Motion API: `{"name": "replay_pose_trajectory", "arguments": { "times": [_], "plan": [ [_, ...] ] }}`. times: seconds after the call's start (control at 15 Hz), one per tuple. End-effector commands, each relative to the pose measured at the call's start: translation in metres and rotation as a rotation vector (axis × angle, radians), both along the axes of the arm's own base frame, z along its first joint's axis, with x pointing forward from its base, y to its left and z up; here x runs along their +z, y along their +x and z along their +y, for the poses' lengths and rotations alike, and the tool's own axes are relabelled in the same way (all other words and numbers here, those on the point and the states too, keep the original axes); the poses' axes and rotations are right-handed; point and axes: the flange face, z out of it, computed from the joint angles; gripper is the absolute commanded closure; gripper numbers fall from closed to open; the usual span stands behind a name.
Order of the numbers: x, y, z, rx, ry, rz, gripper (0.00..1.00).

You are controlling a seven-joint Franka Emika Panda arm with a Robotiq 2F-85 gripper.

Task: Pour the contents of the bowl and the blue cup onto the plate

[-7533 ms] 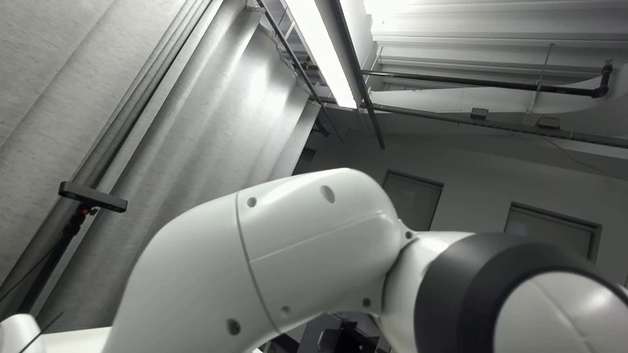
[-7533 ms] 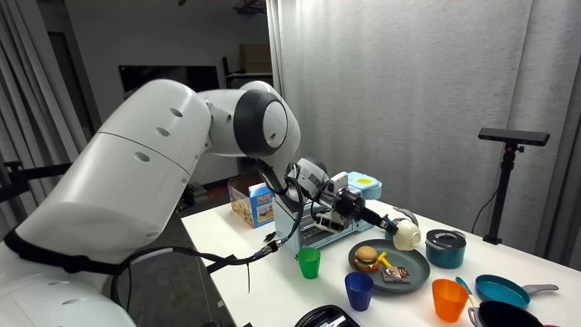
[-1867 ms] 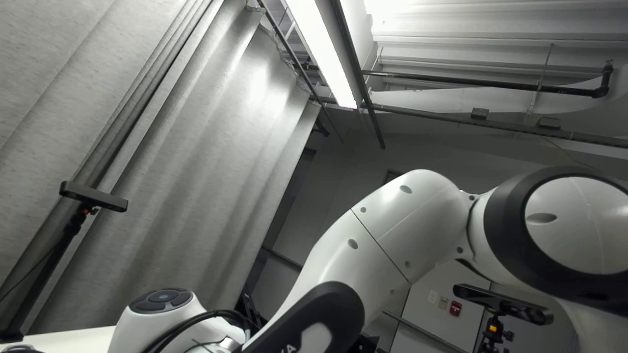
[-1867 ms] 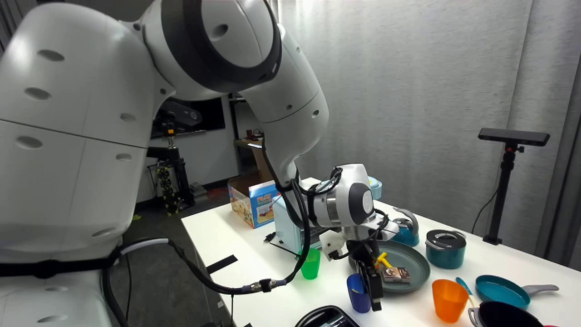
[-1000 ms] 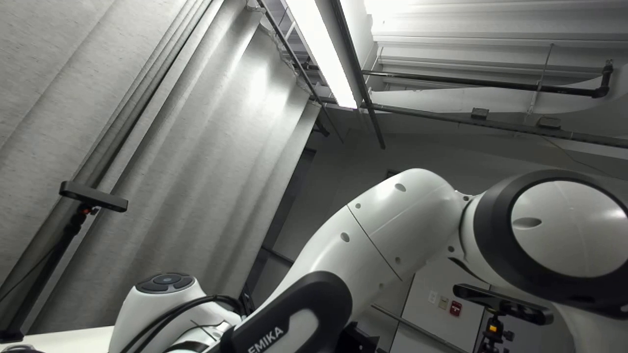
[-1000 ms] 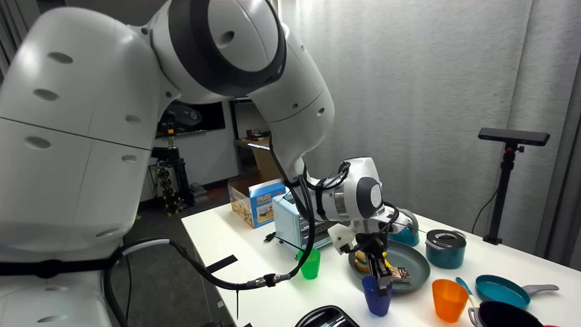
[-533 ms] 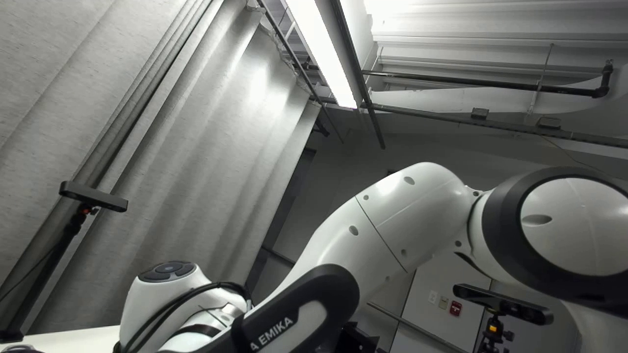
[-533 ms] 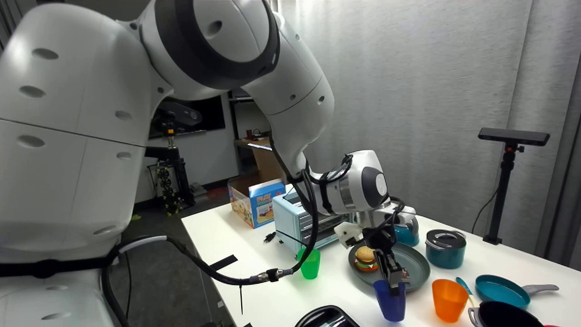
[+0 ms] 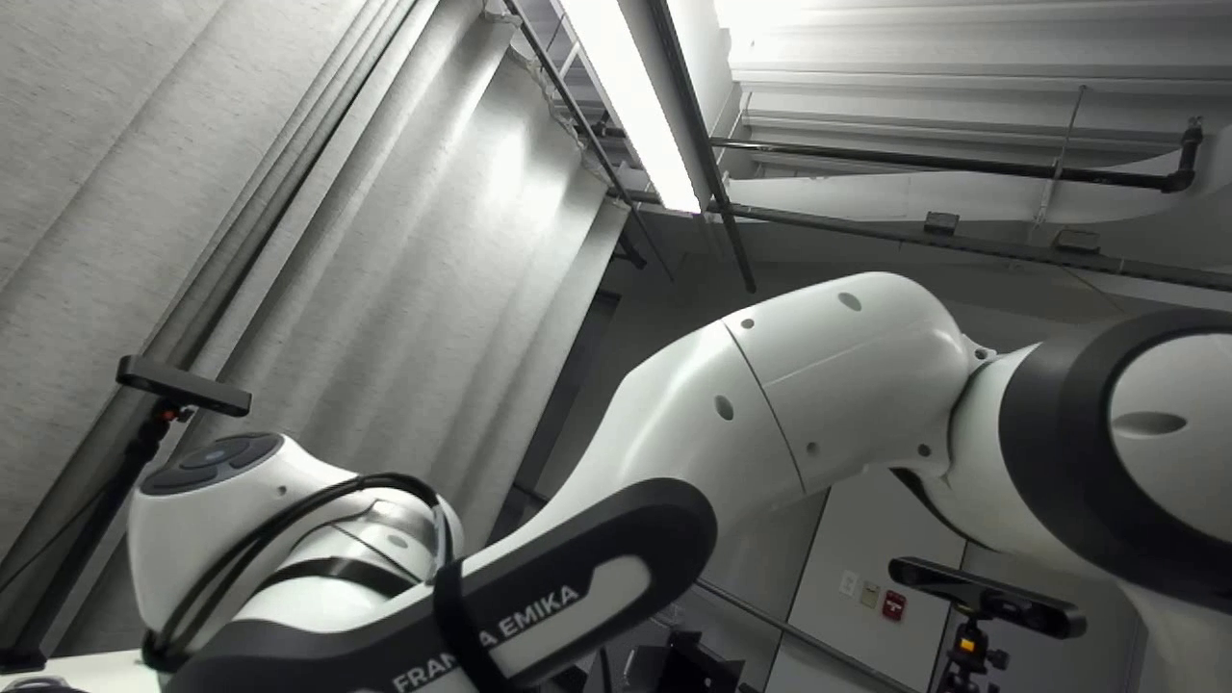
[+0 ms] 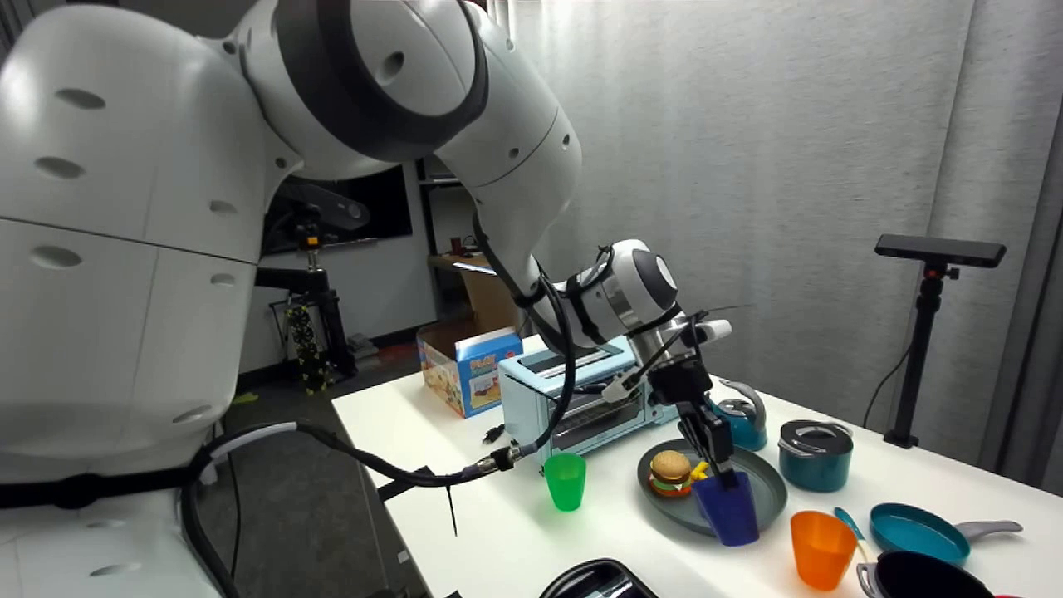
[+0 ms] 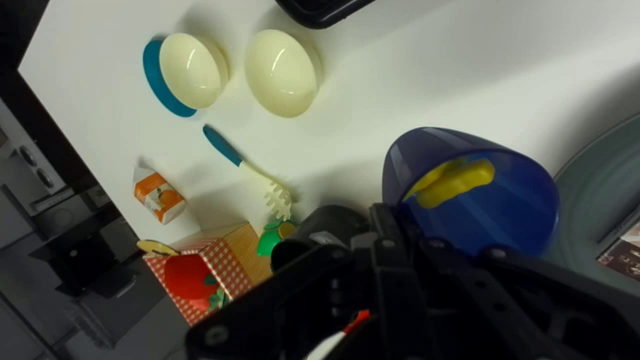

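Wrist view: tool [image 11: 404, 224] tight on cup [image 11: 500, 212]

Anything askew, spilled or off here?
An exterior view looks mis-aimed: mostly ceiling light, curtain and arm, no plate. The blue cup tilts in the gripper, but that suits pouring. No spill visible.

Three cups [image 10: 731, 513], two cream bowls [image 11: 283, 73], one gray plate [image 10: 770, 492], one burger [image 10: 669, 472], one kettle [image 10: 743, 425].
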Motion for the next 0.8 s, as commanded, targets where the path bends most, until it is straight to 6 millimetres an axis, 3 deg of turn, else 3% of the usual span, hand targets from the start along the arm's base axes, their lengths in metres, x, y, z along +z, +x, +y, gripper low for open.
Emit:
{"name": "replay_pose_trajectory", "arguments": {
  "times": [0.0,0.4,0.73],
  "plan": [
    [0.008,0.020,0.029,0.045,-0.139,0.012,0.99],
    [0.007,0.057,0.075,0.125,-0.322,0.025,0.99],
    [0.014,0.084,0.100,0.153,-0.468,-0.015,0.99]
  ]
}}
